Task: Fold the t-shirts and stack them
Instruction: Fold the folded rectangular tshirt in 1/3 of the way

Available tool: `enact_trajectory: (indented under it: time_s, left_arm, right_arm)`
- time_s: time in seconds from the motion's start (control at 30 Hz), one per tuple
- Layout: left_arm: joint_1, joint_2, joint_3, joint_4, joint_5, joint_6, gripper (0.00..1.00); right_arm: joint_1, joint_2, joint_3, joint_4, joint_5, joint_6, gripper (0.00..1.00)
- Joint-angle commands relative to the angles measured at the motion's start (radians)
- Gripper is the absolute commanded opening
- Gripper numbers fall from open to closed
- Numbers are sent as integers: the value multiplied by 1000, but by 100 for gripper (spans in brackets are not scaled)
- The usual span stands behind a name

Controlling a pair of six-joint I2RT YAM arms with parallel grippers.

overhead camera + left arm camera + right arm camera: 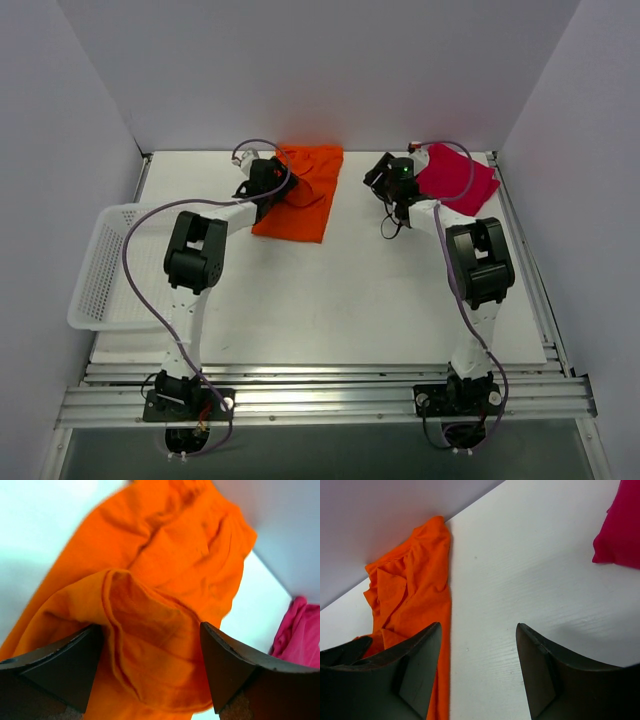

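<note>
The orange t-shirt (303, 195) lies partly folded at the back middle of the table. It also shows in the left wrist view (170, 570) and the right wrist view (412, 585). My left gripper (262, 183) is open just over its left side, a rumpled fold of orange cloth between the fingers (150, 630). The crimson-pink red t-shirt (455, 178) lies folded at the back right; its edge shows in the right wrist view (620, 530). My right gripper (385, 180) is open and empty over bare table (478, 630) between the two shirts.
A white mesh basket (108, 262) hangs over the table's left edge. The grey back wall (320, 70) stands right behind both shirts. Side walls close in left and right.
</note>
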Motion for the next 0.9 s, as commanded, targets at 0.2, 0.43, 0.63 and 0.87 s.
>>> enact_trajectory:
  time_s: [0.2, 0.43, 0.63, 0.87]
  left_arm:
    - [99, 113, 316, 15, 89, -18, 85]
    - [110, 293, 763, -116, 174, -79, 86]
    - [70, 358, 874, -124, 257, -32, 89]
    - [136, -62, 219, 14, 225, 68, 94]
  right_arm:
    - [-18, 12, 16, 39, -16, 6, 57]
    - [-21, 26, 27, 39, -20, 1, 57]
    - [-22, 45, 35, 36, -31, 0, 56]
    - [-2, 42, 27, 48, -71, 14, 56]
